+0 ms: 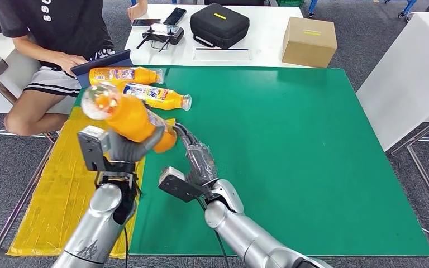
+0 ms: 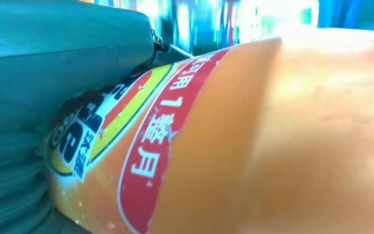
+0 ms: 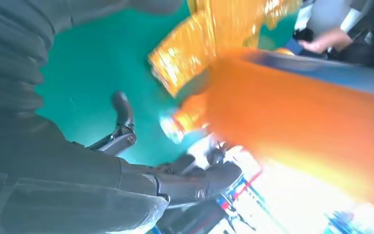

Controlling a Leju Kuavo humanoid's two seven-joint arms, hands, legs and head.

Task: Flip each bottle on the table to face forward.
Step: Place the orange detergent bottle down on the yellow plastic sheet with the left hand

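Observation:
My left hand (image 1: 124,148) grips an orange bottle (image 1: 127,116) and holds it above the table's left edge, with its clear cap turned up towards me. The bottle's red and yellow label (image 2: 141,146) lies close against the left hand's grey cover. My right hand (image 1: 197,159) is above the green mat (image 1: 290,156) just right of the bottle, fingers (image 3: 122,112) spread around its base end (image 3: 175,124) without closing on it. Two more orange bottles (image 1: 124,75) (image 1: 157,96) lie on their sides at the mat's far left corner.
A seated person (image 1: 50,44) sits at the far left with a tablet (image 1: 101,62) by the bottles. A yellow sheet (image 1: 61,190) covers the table's left strip. Behind, a white table (image 1: 257,47) holds a black case (image 1: 219,24), a cardboard box (image 1: 308,40), phones and a controller.

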